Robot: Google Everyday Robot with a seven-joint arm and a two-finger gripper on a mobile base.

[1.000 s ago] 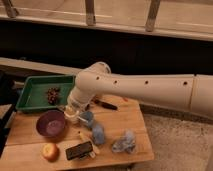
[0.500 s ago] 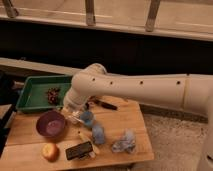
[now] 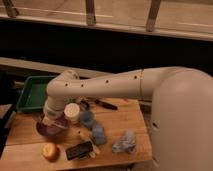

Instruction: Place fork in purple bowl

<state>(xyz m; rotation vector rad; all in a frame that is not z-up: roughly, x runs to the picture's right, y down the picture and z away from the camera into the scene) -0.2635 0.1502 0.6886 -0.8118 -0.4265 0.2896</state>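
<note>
The purple bowl [image 3: 46, 130] stands at the left of the wooden table [image 3: 127, 120]. My gripper [image 3: 51, 121] hangs from the white arm [image 3: 100, 86] directly over the bowl and is still well above its rim, covering most of its inside. The fork does not show; it may be hidden under the gripper or in the bowl.
A green tray [image 3: 31, 93] lies behind the bowl. A black-handled knife [image 3: 105, 105] lies at the back. Two blue cups [image 3: 88, 119] [image 3: 98, 134], a pale-handled utensil [image 3: 88, 139], a dark packet [image 3: 79, 150], an orange fruit [image 3: 50, 150] and a crumpled blue wrapper [image 3: 124, 142] are nearby.
The arm has swung left and lowered, bringing the gripper from beside the blue cups to over the purple bowl.
</note>
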